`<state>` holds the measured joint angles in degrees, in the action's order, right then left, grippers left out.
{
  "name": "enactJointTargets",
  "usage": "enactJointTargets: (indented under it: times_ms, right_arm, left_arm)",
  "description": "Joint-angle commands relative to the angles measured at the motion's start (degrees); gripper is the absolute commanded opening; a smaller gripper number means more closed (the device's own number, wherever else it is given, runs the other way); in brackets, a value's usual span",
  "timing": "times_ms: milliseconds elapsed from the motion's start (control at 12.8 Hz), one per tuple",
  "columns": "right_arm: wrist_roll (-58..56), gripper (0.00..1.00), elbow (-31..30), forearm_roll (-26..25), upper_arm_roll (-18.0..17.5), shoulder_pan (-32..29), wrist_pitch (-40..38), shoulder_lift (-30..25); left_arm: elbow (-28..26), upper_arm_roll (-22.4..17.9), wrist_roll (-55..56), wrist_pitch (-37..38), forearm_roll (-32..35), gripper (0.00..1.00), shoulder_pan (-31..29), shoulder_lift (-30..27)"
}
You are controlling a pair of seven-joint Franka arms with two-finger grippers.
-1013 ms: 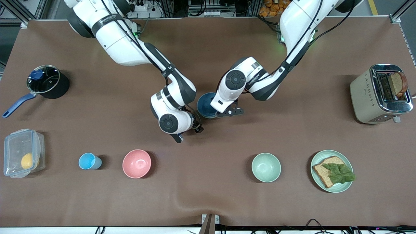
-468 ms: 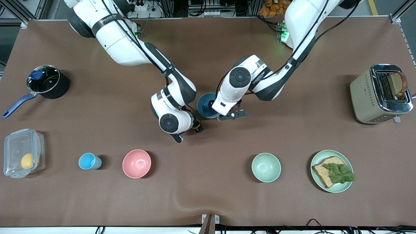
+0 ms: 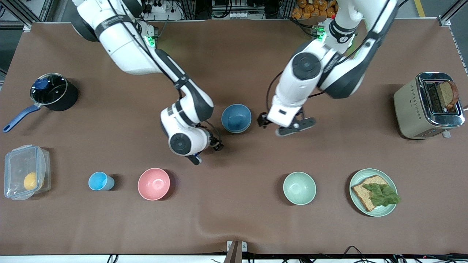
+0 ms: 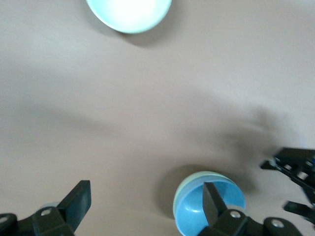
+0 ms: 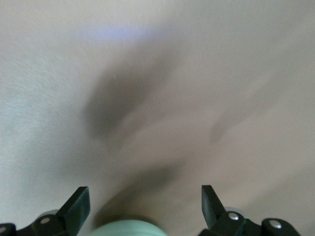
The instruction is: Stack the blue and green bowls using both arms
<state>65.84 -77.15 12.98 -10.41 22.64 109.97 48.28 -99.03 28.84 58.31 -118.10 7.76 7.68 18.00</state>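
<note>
The blue bowl [image 3: 236, 118] is seen nested in the green bowl [image 4: 183, 189] on the desk [image 3: 234, 219]. The left end effector [image 3: 283, 126] and right end effector [image 3: 206, 151] are held beside the blue bowl, both wide open and empty.

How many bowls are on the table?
4. The blue bowl sits in the green bowl at mid-table; pink bowl, toward the right arm's end, and mint bowl lie nearer the camera.

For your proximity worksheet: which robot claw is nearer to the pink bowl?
Right. The right claw hangs just above the table close to the pink bowl; the left claw is past the blue bowl, toward the left arm's end.
</note>
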Motion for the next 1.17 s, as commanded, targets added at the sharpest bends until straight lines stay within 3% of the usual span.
enactJointTargets:
  times_ms: [0,156,468,857,1091]
  right_arm:
    - [-6.1,1.00,-0.8,-4.7,-0.3,-1.4,-3.6,-4.2]
    - [-9.4,1.00,-0.8,-11.0,-0.5,-1.4,-6.6,-4.9]
    - [-18.4,1.00,-0.9,-11.6,-0.5,-2.1,-7.7,-6.8]
    - [-30.6,1.00,-1.1,-11.7,-0.3,-5.8,-12.7,-10.1]
    - [-41.8,1.00,-6.1,-12.5,-0.3,-9.0,-14.4,-17.3]
  left_arm:
    - [-1.5,0.3,-2.7,3.5,1.5,1.00,-4.1,-5.7]
    - [-1.4,0.4,-10.0,6.6,1.4,1.00,-8.5,-9.0]
    - [-0.4,0.4,-21.8,11.8,0.4,1.00,-16.8,-14.3]
    - [8.8,0.4,-26.2,24.1,0.3,1.00,-20.0,-14.7]
    - [9.9,0.6,-30.6,24.3,-2.6,1.00,-23.3,-16.2]
